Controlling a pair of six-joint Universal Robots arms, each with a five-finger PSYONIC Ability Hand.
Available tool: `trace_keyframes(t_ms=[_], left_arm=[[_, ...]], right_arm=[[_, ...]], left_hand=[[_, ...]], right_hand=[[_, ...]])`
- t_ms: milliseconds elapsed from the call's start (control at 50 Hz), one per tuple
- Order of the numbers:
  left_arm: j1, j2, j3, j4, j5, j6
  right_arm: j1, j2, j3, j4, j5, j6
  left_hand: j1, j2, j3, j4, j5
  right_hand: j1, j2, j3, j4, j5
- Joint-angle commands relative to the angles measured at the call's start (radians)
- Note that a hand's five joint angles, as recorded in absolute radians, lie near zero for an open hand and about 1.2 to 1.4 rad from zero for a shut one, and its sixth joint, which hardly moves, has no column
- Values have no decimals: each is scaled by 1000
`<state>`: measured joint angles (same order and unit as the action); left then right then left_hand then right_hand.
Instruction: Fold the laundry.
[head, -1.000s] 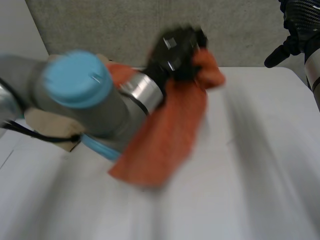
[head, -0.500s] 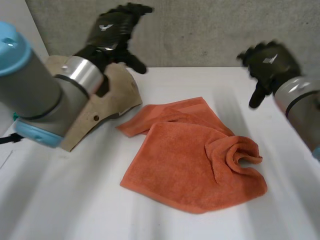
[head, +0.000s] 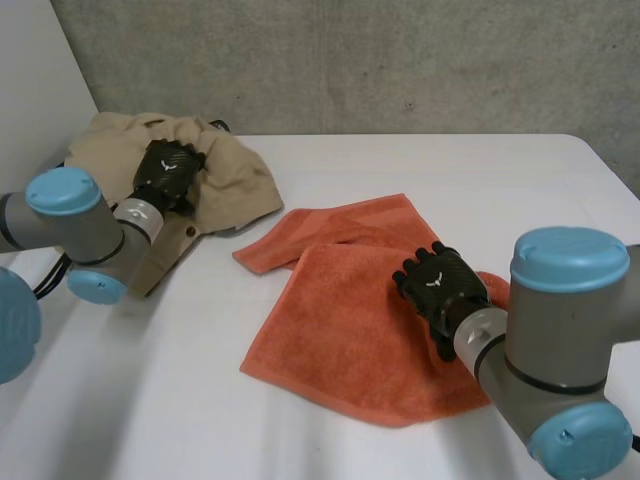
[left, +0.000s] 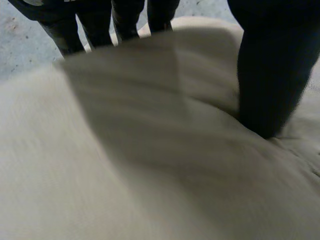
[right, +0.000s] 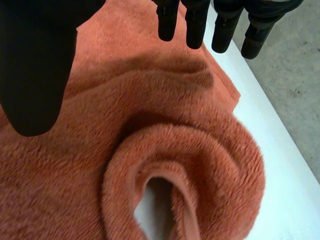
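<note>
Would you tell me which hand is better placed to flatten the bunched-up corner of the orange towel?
Right. The right hand is over the curled corner of the towel with straight fingers, while the left hand rests on the beige garment, apart from the towel.

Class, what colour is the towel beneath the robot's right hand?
The towel is orange; the right wrist view shows it best.

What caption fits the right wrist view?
Open black right hand over a rolled fold of the orange terry towel near the white table's edge.

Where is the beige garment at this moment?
Head view: the beige garment lies far left on the table, under the left hand, beside the orange towel.
</note>
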<state>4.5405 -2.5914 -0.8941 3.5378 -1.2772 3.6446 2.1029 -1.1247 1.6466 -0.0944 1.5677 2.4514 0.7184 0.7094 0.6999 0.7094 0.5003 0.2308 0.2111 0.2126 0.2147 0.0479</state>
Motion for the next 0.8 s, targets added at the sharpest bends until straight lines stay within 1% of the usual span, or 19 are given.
trace_keyframes(t_ms=[20, 80, 100, 160, 180, 220, 260, 320, 340, 360, 380, 420, 480, 560, 580, 640, 720, 740, 800], left_arm=[[51, -107, 168, 68, -88, 0], [69, -139, 228, 85, -171, 14], [78, -169, 283, 87, -219, 40], [89, -222, 360, 84, -260, 94], [97, -248, 401, 75, -277, 139], [104, -265, 428, 64, -289, 187], [106, -268, 425, 53, -297, 230], [91, -265, 400, 47, -298, 230], [85, -259, 370, 44, -297, 223], [80, -251, 348, 43, -295, 218], [68, -219, 307, 41, -294, 206], [48, -162, 256, 46, -295, 186], [20, -15, 105, 50, -289, 117], [11, 101, -6, 50, -289, 56], [2, 182, -72, 44, -287, 13], [-23, 278, -164, 38, -269, -46], [-63, 407, -314, 30, -200, -98], [-75, 453, -381, 24, -159, -106], [-89, 510, -471, 18, -96, -109]], right_arm=[[-4, -21, 73, -33, 2, 0], [-4, -29, 90, -34, 2, 0], [-4, -30, 91, -34, 2, 0], [-6, -30, 93, -34, 2, 0], [-4, -30, 93, -34, 2, 0], [-4, -30, 93, -36, 2, 0], [-4, -29, 91, -44, 2, 0], [-4, -29, 91, -67, 3, 1], [-6, -30, 91, -79, 5, 1], [-8, -30, 91, -87, 6, 3], [-8, -32, 93, -91, 6, 3], [-8, -41, 94, -102, 8, 4], [-14, -73, 97, -102, 8, 4], [-49, -106, 102, -94, 8, 4], [-55, -113, 105, -93, 6, 6], [-60, -141, 116, -82, 5, 4], [-66, -185, 128, -30, -2, 0], [-69, -194, 131, -7, -2, -3], [-69, -214, 139, 89, -2, -5]], left_hand=[[677, 686, 696, 686, 721], [678, 687, 696, 687, 721], [678, 687, 696, 687, 721], [678, 687, 696, 687, 721], [678, 687, 696, 687, 721], [672, 681, 691, 681, 716], [608, 617, 627, 617, 652], [383, 392, 401, 392, 426], [129, 138, 147, 138, 172], [-16, -7, 2, -7, 27], [-204, -195, -185, -195, -160], [-279, -270, -260, -270, -235], [-431, -422, -412, -422, -387], [-434, -425, -416, -425, -391], [-434, -425, -416, -425, -391], [-437, -428, -419, -428, -394], [-437, -428, -419, -428, -394], [-434, -425, -416, -425, -391], [-437, -428, -419, -428, -394]], right_hand=[[-56, -37, -38, -40, -48], [-56, -37, -38, -40, -48], [-56, -37, -38, -40, -48], [-56, -37, -38, -40, -48], [-56, -37, -38, -40, -48], [-56, -37, -38, -40, -48], [-56, -37, -38, -40, -48], [-56, -37, -38, -40, -48], [-56, -37, -38, -40, -48], [-56, -37, -38, -40, -48], [-56, -37, -38, -40, -48], [-56, -37, -38, -40, -48], [-56, -37, -38, -40, -48], [-56, -37, -38, -40, -48], [-56, -37, -38, -40, -48], [-56, -37, -38, -40, -48], [-56, -37, -38, -40, -48], [-56, -37, -38, -40, -48], [-56, -37, -38, -40, -48]])
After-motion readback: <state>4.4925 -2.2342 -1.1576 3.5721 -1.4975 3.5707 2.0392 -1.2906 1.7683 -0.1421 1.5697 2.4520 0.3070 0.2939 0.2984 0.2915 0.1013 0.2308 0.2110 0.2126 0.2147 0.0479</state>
